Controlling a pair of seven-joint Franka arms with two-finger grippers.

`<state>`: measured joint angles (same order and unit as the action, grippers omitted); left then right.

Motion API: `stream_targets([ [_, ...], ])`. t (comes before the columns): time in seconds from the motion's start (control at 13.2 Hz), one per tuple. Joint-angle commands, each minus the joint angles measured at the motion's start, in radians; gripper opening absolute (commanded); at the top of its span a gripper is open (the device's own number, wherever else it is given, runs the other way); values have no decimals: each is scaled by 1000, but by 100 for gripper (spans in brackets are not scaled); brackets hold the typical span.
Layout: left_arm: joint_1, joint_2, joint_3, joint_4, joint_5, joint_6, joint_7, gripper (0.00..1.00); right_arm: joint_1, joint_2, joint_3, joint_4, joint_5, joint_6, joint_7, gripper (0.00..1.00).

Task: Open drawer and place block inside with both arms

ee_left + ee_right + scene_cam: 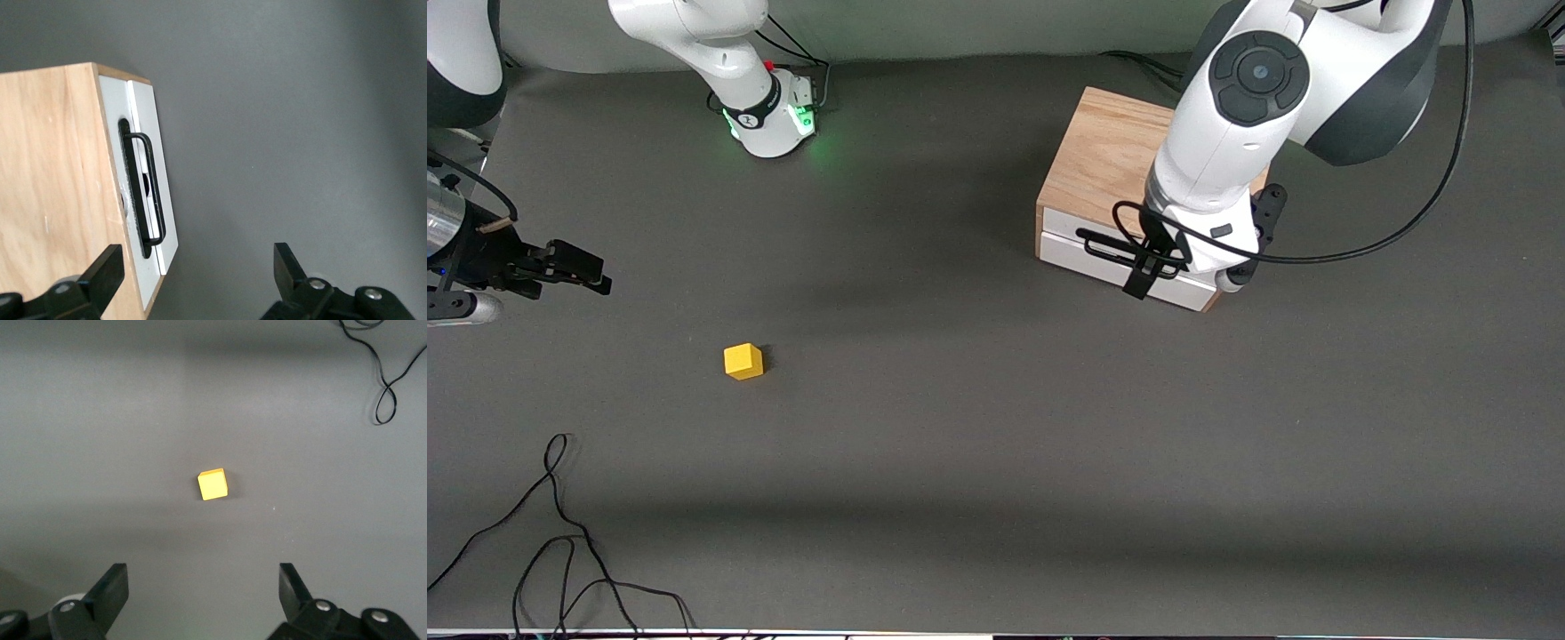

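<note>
In the front view, the small bright yellow cube block (743, 361) sits on the dark grey counter (978, 427) toward the right arm's end, well apart from the light oak box cabinet (1107, 160) at the left arm's end. The cabinet's drawer (1085, 258), white-fronted with a black wire handle (1107, 247), looks shut. The left gripper (1152, 267) hangs high above that handle, while the right gripper (574, 267) hovers over bare counter near the block, which lies nearer the camera. In the left wrist view, the left gripper (197, 277) is spread wide, its fingers (107, 267) apart well above the drawer front, with the handle (150, 190) not yet between them. In the right wrist view, the right gripper (200, 593) stands open above the counter, the block (213, 484) ahead of it and untouched. The opening step seems in hand: next, the left gripper likely needs to straddle the handle, close and pull.
</note>
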<state>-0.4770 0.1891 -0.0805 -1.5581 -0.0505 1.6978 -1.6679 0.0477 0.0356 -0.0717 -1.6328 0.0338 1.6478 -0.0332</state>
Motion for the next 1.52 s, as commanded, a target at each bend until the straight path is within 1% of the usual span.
stream_targets([
  [0.0,-8,38,-1,27,-12,-32,-56,100,6,16,0,22,-15,30,3,100],
  [0.15,-21,68,-1,27,-5,-87,-41,100,8,32,0,21,-17,47,-1,100],
  [0.3,-23,98,-1,21,0,-89,-39,100,8,32,0,14,-17,41,-14,100],
  [0.53,-23,112,-1,-35,0,-40,-35,100,9,52,1,24,-20,58,-22,100],
  [0.61,-23,110,-1,-65,0,-18,-32,100,23,53,6,24,-49,73,-17,100],
  [0.68,-23,107,-1,-95,0,8,-32,100,59,53,6,24,-77,89,-2,100],
  [0.84,-40,108,-1,-147,1,60,-32,100,63,52,0,22,-71,87,45,100],
  [1.14,-45,118,-1,-213,4,155,-32,100,60,43,-8,14,-37,81,52,100],
  [1.44,-51,154,-1,-237,15,172,-32,100,60,36,-17,4,-35,78,49,100],
])
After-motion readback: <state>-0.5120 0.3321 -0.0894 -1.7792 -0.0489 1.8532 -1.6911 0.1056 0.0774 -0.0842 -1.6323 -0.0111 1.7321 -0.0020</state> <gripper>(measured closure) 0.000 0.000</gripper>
